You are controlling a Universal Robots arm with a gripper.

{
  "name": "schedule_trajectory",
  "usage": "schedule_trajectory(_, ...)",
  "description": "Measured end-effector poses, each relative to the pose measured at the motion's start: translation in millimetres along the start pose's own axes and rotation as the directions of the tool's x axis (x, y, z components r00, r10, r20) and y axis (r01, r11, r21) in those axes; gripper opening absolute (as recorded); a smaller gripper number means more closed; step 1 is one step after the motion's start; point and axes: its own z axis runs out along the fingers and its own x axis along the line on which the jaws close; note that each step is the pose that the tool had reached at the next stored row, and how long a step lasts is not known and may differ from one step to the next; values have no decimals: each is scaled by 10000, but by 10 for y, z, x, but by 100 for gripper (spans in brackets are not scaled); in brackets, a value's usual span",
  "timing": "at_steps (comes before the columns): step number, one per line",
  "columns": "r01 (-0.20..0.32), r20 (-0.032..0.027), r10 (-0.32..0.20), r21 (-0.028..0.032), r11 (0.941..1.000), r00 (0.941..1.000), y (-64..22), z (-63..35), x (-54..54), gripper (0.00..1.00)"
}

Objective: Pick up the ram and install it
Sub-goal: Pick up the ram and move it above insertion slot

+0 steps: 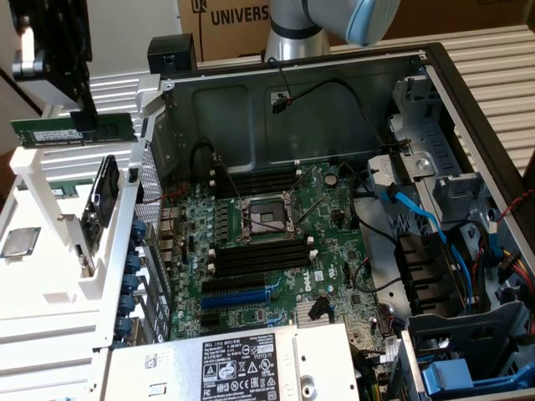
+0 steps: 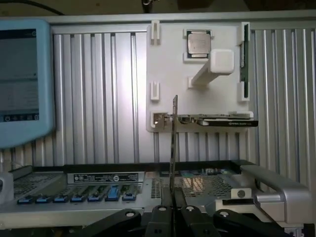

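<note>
High at the exterior view's left, above the white holder [image 1: 50,276], the ram [image 1: 75,131] hangs in the air, lying level with its long side across. It is a long, thin, flat board with a pale label on its face. In the wrist view it shows edge-on, as a narrow line [image 2: 174,148] that rises from between the fingers.

The gripper [image 1: 84,113] is clamped on the ram, near the middle of its upper long edge, with one finger on each flat face.

I judge the stick to be light and stiff, but easy to harm. A thin board does not like bending, and the free lower edge is better not touched. A grip on the flat faces near the middle looks right, because it keeps the stick balanced.

Well apart, inside the open computer case [image 1: 468,109], lie the motherboard [image 1: 334,251] and its long black memory slots [image 1: 259,259].
</note>
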Motion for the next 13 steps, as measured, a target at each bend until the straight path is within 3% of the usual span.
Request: schedule_trajectory(13, -3, -118, 3, 6, 10000, 9999, -590, -11, -28, 13)
